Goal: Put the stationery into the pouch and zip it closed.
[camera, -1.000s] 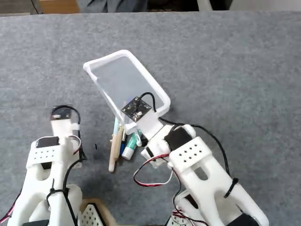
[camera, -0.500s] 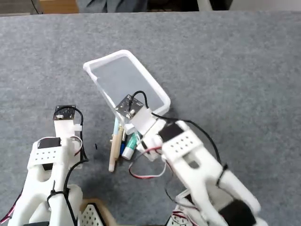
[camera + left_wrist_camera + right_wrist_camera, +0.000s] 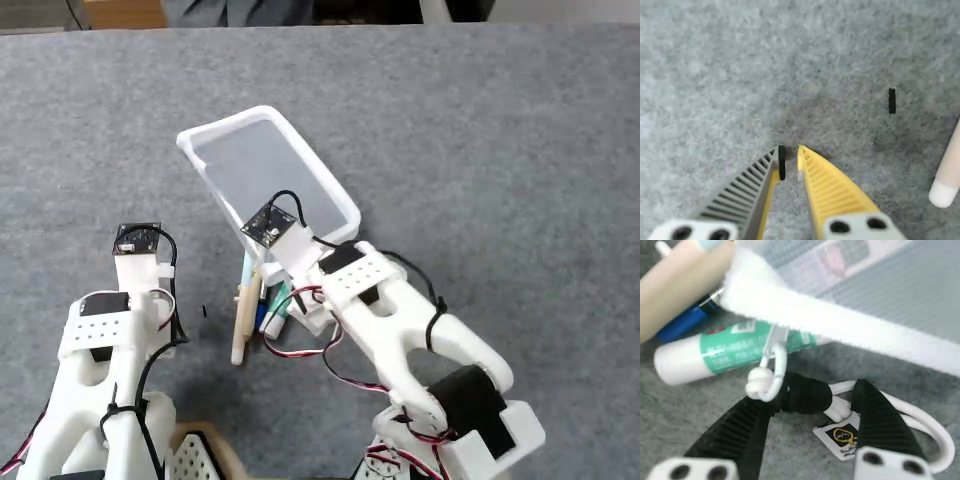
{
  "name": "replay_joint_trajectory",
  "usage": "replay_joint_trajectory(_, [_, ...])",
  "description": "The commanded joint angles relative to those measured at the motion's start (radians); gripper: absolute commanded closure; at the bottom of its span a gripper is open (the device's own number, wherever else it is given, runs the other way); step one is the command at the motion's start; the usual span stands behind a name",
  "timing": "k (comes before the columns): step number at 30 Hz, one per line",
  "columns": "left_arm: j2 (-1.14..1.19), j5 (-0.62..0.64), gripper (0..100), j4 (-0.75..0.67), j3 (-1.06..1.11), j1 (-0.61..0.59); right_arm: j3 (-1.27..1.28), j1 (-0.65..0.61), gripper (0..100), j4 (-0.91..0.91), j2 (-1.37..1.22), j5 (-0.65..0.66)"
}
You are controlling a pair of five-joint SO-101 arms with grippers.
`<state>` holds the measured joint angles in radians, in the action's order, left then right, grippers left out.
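The translucent pouch [image 3: 262,165] with a white zip edge [image 3: 840,330] lies slanted at the table's middle. Beside its near corner lie a beige pen [image 3: 241,318], a blue pen [image 3: 682,325] and a green-and-white glue stick [image 3: 715,357]. My right gripper [image 3: 817,397] is open at that corner, its black fingers either side of the zip's white pull loop [image 3: 767,382] and a black toggle [image 3: 807,392]. My left gripper [image 3: 790,160] rests shut and empty on the carpet, left of the stationery; the beige pen's tip [image 3: 945,187] lies close by.
A small black piece [image 3: 892,100] lies on the grey carpet [image 3: 500,150] between the left gripper and the pens. A white cord with a paper tag [image 3: 842,435] trails by the right gripper. Open carpet stretches beyond and to the right of the pouch.
The right arm has swung to the left, bringing its wrist over the pouch's near corner. The left arm has shifted only slightly. The pouch and stationery have stayed put.
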<state>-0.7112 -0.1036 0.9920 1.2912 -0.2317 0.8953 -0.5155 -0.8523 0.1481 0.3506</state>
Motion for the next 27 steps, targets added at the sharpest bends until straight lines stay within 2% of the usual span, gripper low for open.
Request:
replay_joint_trajectory(1, [-0.003,-0.009,92,-0.02,-0.002,-0.001,-0.035,0.015,75.2,0.023,-0.007,0.009])
replay_joint_trajectory(4, [-0.003,-0.009,92,-0.02,-0.002,-0.001,-0.033,0.015,78.7,0.034,-0.008,0.005])
replay_joint_trajectory(10, [-0.003,-0.009,92,-0.021,-0.002,-0.001,-0.031,0.015,98.4,0.095,-0.008,0.006])
replay_joint_trajectory(27, [-0.003,-0.009,91,-0.021,-0.001,0.004,-0.033,0.031,98.6,0.057,0.004,-0.002])
